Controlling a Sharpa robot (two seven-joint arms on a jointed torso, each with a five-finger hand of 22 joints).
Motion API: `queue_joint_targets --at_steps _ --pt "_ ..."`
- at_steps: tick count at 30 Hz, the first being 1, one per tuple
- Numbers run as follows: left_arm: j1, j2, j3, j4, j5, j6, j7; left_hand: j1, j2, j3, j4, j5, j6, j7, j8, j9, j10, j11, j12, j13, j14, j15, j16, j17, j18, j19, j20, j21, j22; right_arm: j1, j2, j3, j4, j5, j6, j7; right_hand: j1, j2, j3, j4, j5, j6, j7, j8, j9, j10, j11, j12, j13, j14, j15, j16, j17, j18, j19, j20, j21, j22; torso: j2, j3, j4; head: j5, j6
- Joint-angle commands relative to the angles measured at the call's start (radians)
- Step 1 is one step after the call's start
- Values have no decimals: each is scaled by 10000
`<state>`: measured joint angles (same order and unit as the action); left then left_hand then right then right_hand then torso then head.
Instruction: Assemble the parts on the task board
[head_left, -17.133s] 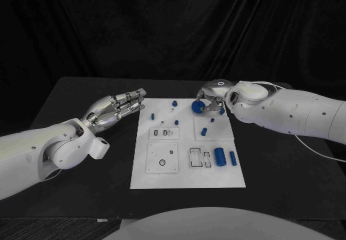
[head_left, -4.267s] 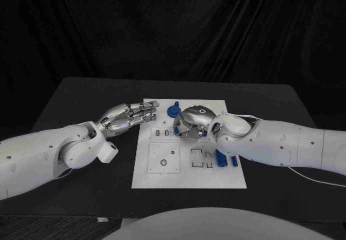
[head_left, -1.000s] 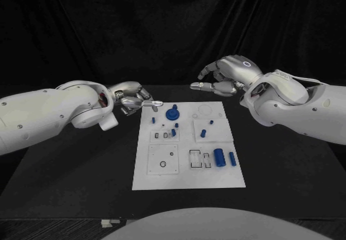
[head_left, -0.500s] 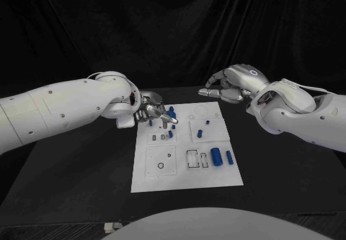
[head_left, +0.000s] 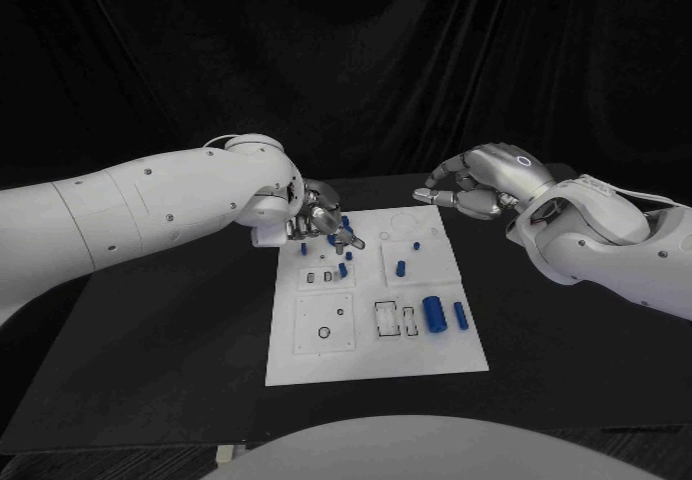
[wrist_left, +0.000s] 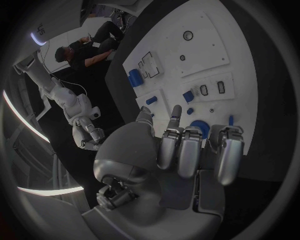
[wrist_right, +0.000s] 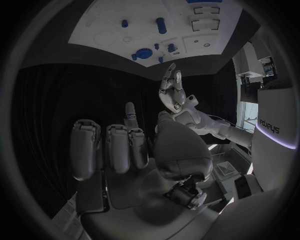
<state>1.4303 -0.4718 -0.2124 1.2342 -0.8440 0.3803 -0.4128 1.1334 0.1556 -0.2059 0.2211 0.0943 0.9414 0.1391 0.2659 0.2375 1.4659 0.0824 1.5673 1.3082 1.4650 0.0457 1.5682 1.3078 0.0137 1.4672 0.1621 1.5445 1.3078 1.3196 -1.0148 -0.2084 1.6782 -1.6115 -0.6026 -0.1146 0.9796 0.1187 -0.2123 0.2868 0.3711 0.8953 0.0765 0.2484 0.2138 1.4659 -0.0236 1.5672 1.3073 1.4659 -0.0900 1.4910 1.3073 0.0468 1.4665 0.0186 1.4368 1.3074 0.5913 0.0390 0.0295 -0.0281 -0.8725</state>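
The white task board (head_left: 369, 350) lies in the middle of the black table. My left hand (head_left: 320, 222) hovers over its far left corner with its fingers (wrist_left: 180, 150) curled closed and nothing in them. Just beyond those fingers stands a round blue part (wrist_left: 200, 127), also seen from the right wrist (wrist_right: 145, 52). My right hand (head_left: 476, 185) hangs above the board's far right edge, fingers loosely bent and empty. A thick blue cylinder (head_left: 433, 317) and a slimmer one (head_left: 460, 315) lie on the board's right side.
Small blue pegs (head_left: 400, 267) stand in the board's middle rows, beside rectangular slots (head_left: 389, 317) and a plate with a ring hole (head_left: 326, 331). Black tabletop (head_left: 159, 350) runs on both sides of the board.
My left hand has swung in from the board's left and now reaches over its far left corner. The right hand has drifted a little to the right and higher.
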Motion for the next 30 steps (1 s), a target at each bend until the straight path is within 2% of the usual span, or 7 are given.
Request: queue_joint_targets --at_steps 1,3,4,6,8,18,30 --pt "-17 42 9 -28 -18 98 -178 -297 -36 -63 192 -162 432 -189 414 423 1049 -185 35 2626 1058 -188 26 2629 73 187 -188 -6 1941 -30 -43 8 58 -18 -61 -169 97 3 -64 3 55 61 0 -72 18 1048 46 36 2635 725 57 45 651 -119 543 59 31 2174 6 27 -32 73 -2" --pt "-38 77 8 -70 -18 62 -248 -426 -151 -29 282 -274 203 -417 1450 1909 1049 -430 35 2626 1058 -450 26 2629 66 223 -471 -6 1980 -40 -60 8 59 -18 -41 -164 126 7 -68 5 84 68 1 -74 21 1048 50 36 2635 726 60 48 654 -119 543 61 32 2174 -2 31 -31 103 -2" --pt "-43 88 8 -85 -18 61 -283 -429 -178 -16 285 -273 252 -481 1755 2270 1049 -474 35 2626 1058 -486 26 2629 56 263 -503 5 2013 -42 -60 8 53 -18 -29 -166 140 10 -69 5 101 74 2 -74 23 1048 51 36 2635 726 61 47 650 -120 545 62 37 2175 -6 28 -24 106 -2" --pt "-61 126 8 -136 -18 62 -407 -478 -240 69 333 -214 -260 -616 2808 3915 1049 -619 35 2626 1058 -627 26 2629 46 316 -668 10 2060 -46 -52 8 28 -17 7 -172 182 20 -73 7 145 97 5 -71 30 1048 57 36 2635 722 66 42 628 -116 538 66 20 2169 -2 28 -18 121 -2" --pt "-79 159 8 -186 -18 52 -506 -484 -268 131 350 -173 -495 -653 3146 4672 1049 -658 35 2626 1058 -676 26 2629 49 304 -702 -5 2053 -50 -36 8 2 -11 33 -170 182 20 -73 7 145 97 5 -71 30 1048 57 36 2635 722 66 42 628 -116 538 66 20 2169 2 19 -22 141 -2" --pt "-296 304 8 -506 -18 234 -803 -53 -251 518 -43 262 -656 -773 3454 5756 1049 -767 35 2626 1058 -777 26 2629 36 370 -795 0 2108 -149 -42 8 -87 37 164 -171 225 34 -77 10 191 134 8 -61 41 1048 68 36 2635 717 73 33 601 -111 530 72 0 2162 -11 8 -15 271 -2" --pt "-538 313 7 -851 -18 180 -673 1 -143 687 -122 363 -806 -767 3330 6004 1049 -782 35 2626 1058 -803 26 2629 75 226 -829 -69 1995 -226 -83 8 -164 109 167 -128 251 103 -95 40 177 244 13 -24 70 1048 95 36 2635 707 96 17 548 -102 516 88 -35 2149 -37 14 -25 289 -2"
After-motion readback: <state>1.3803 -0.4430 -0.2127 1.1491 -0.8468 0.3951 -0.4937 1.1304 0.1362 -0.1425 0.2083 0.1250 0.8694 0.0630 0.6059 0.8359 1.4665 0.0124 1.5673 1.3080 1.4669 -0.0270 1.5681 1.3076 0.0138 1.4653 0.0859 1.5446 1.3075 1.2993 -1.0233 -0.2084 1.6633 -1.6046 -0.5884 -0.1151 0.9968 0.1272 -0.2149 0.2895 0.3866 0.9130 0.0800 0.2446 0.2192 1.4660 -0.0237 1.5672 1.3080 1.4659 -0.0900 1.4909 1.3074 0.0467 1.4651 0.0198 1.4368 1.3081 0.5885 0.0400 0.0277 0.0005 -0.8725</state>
